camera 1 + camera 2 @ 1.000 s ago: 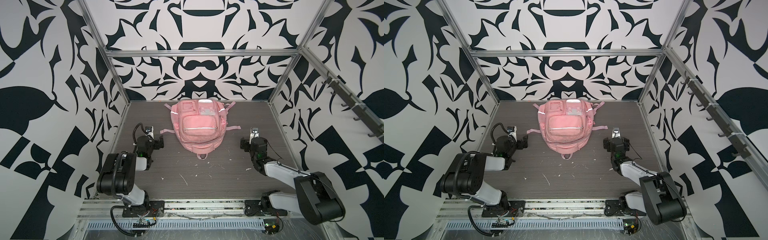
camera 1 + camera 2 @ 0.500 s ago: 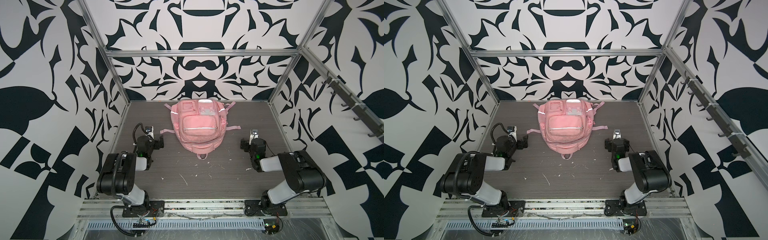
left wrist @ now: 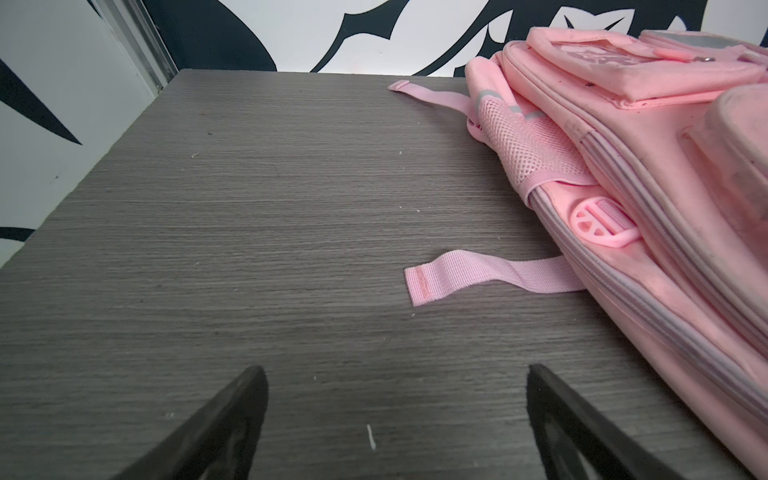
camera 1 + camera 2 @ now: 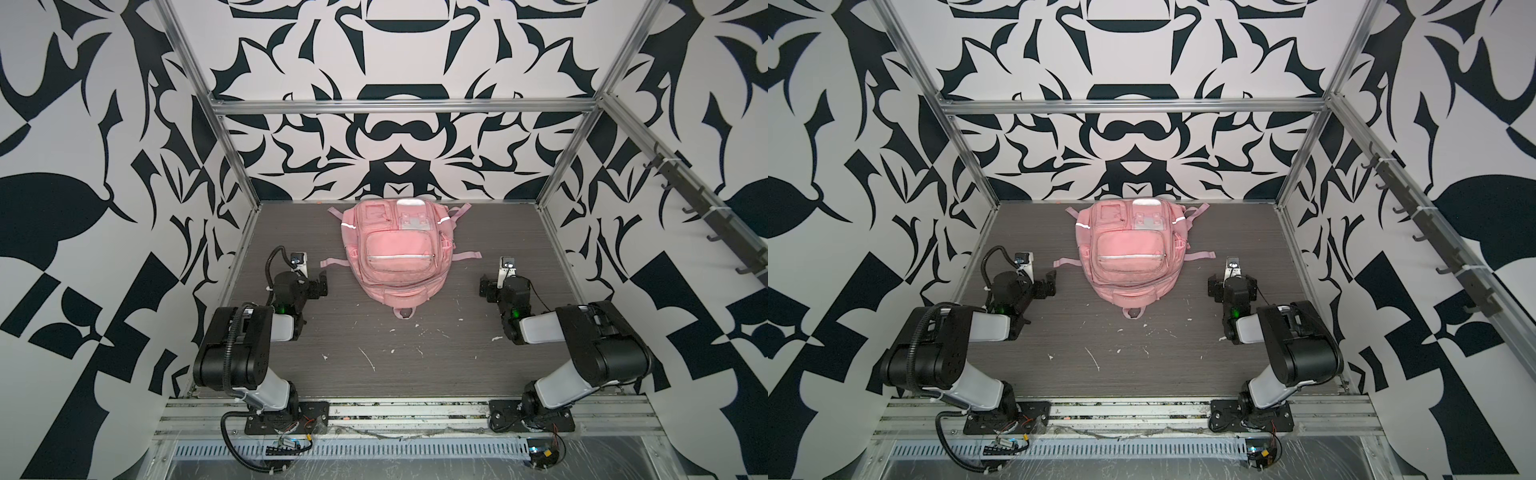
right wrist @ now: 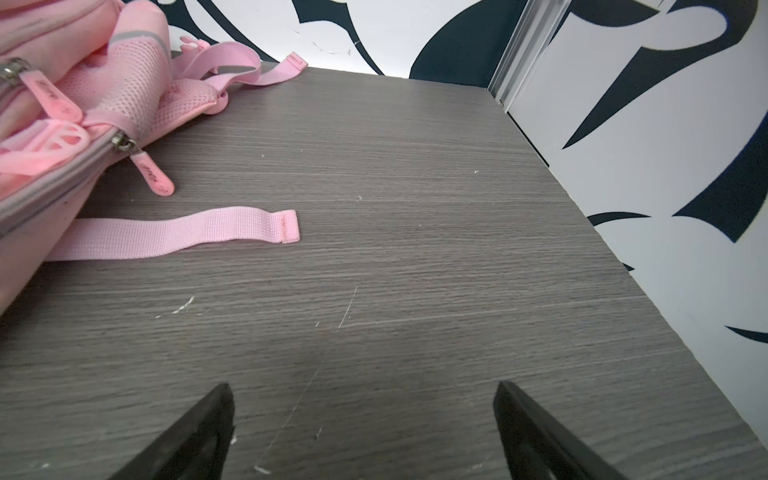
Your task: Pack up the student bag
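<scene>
Centrally, the student bag lies pockets-up toward the back of the grey table (straps splayed outward). The left gripper and right gripper sit low on either side, clear of it, jaws spread wide and empty.

**Robot lab test cell**

I am working inside a boxed lab cell: black-and-white patterned wall panels set in a silver aluminium frame, a grey wood-grain tabletop, and two black-and-white robot arms bolted to a slotted metal rail at its front edge.
</scene>
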You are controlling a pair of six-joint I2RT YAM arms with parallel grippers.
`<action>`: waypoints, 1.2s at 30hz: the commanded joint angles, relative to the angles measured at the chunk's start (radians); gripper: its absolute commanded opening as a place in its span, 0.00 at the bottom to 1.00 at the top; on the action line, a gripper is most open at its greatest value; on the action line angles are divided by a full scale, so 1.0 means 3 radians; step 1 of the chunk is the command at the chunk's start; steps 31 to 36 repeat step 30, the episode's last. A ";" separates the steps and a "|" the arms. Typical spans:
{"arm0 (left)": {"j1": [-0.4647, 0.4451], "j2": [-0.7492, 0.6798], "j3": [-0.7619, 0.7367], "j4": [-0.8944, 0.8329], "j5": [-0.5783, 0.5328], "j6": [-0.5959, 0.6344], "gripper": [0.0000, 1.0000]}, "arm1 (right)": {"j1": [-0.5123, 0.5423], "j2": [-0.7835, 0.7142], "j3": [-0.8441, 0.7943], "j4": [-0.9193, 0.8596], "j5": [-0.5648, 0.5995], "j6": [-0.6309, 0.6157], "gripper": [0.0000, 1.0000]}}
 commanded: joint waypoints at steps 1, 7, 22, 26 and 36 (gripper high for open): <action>0.0001 -0.0008 0.0008 0.0101 0.0039 0.0034 0.99 | -0.0006 -0.0051 0.0043 0.0124 0.0010 -0.0012 0.99; 0.0001 -0.0004 0.0010 0.0101 0.0034 0.0034 0.99 | -0.0005 -0.0043 0.0049 0.0111 0.0009 -0.0013 0.99; 0.0001 0.0000 0.0016 0.0101 0.0036 0.0034 0.99 | -0.0006 -0.0046 0.0052 0.0105 0.0001 -0.0016 0.99; 0.0003 0.0019 0.0044 0.0061 0.0050 0.0051 0.99 | -0.0005 -0.0045 0.0055 0.0102 0.0001 -0.0015 0.99; 0.0002 0.0004 0.0037 0.0064 0.0063 0.0049 0.99 | -0.0008 -0.0045 0.0057 0.0097 0.0001 -0.0019 0.99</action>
